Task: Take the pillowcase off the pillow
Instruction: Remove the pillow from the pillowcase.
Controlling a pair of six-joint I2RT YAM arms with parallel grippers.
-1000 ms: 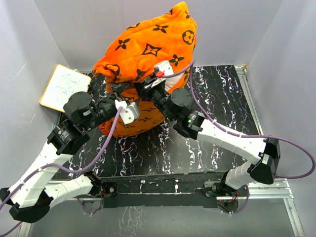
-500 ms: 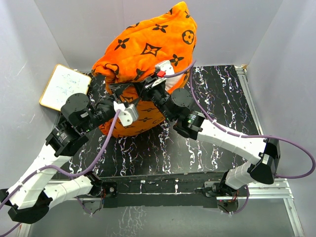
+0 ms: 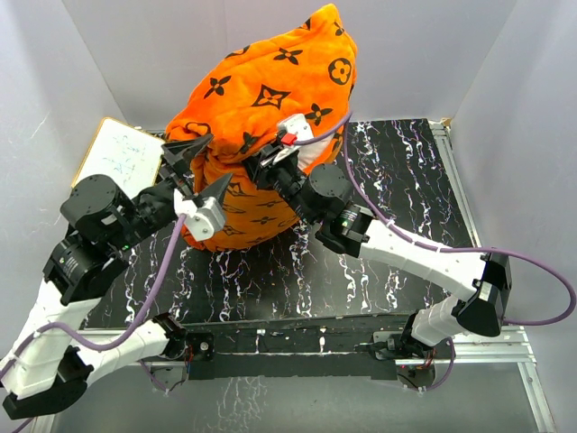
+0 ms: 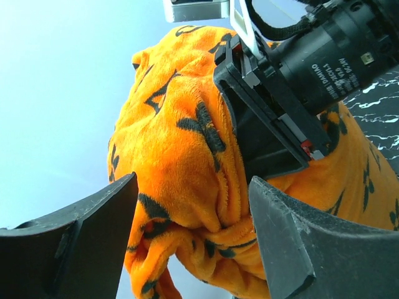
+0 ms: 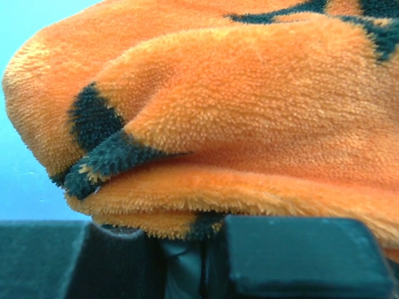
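**Fig.** Left gripper (image 3: 200,169) is seen raised and angled toward the pillowcase (image 3: 270,81), jaws spread wide with bunched fabric just ahead of them (contact cannot be told). Right gripper (image 3: 257,162) is extended forward, jaws clamped on a pillowcase fold.

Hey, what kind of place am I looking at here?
Probably a robotics lab test booth: plain panels enclose a black marbled table, with left arm and right arm bolted to its near edge.
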